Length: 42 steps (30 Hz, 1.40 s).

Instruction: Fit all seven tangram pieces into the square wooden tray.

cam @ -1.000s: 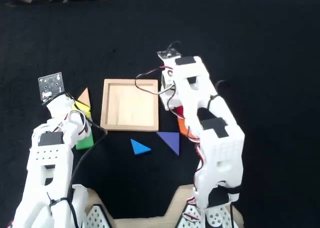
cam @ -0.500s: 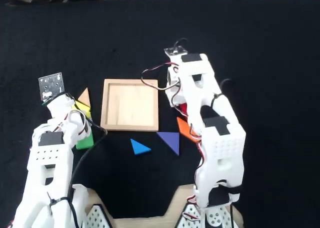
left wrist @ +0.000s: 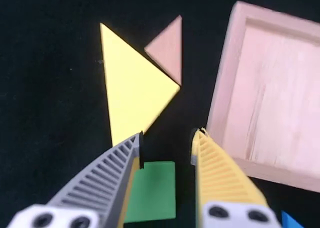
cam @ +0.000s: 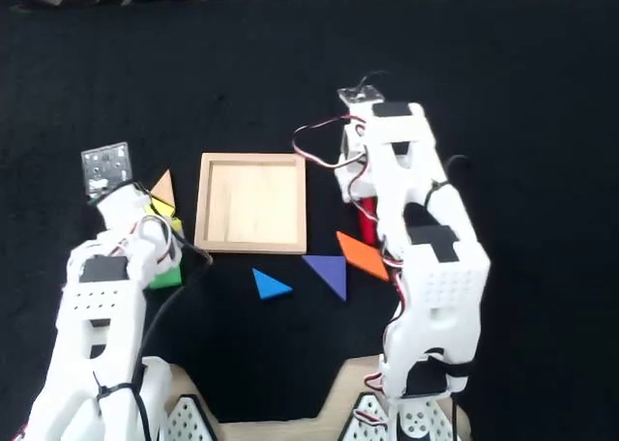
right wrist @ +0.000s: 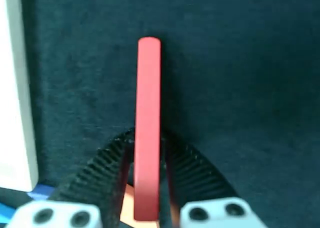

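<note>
The right end effector (right wrist: 148,138) is clamped on the red piece (right wrist: 148,88), holding it on edge over the black table (cam: 503,93) – near the right side of the tray (cam: 201,204), not touching it. The left end effector (left wrist: 167,138) stands open, its jaws spread above the green piece (left wrist: 152,190), with the tip of the grey jaw over a corner of the yellow triangle (left wrist: 132,88). A tan triangle (left wrist: 167,48) lies against the yellow one's edge, between it and the tray's left wall. In front of the tray lie the blue triangle (cam: 270,284), the purple triangle (cam: 329,272) and the orange piece (cam: 363,254) – the last two touching at a corner.
</note>
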Each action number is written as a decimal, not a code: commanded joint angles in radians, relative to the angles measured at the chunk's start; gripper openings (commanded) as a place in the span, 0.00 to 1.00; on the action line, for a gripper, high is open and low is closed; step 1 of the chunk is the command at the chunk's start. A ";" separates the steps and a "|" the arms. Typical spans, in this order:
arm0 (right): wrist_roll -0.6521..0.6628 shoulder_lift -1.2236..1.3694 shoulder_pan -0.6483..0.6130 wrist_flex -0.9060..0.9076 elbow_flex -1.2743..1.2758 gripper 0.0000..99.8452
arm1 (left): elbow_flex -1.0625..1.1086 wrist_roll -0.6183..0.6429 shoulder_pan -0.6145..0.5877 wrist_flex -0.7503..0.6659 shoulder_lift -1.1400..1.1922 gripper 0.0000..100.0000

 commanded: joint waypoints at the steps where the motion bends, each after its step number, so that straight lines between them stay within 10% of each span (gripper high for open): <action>1: 0.043 -0.064 0.018 0.017 -0.021 0.04 | 0.015 -0.002 0.030 -0.061 -0.018 0.17; 16: 0.049 -0.099 0.017 0.061 -0.013 0.18 | 0.018 -0.002 0.025 -0.069 -0.009 0.17; 42: 0.226 -0.097 0.026 0.310 -0.332 0.01 | 0.018 -0.003 0.024 -0.069 -0.009 0.17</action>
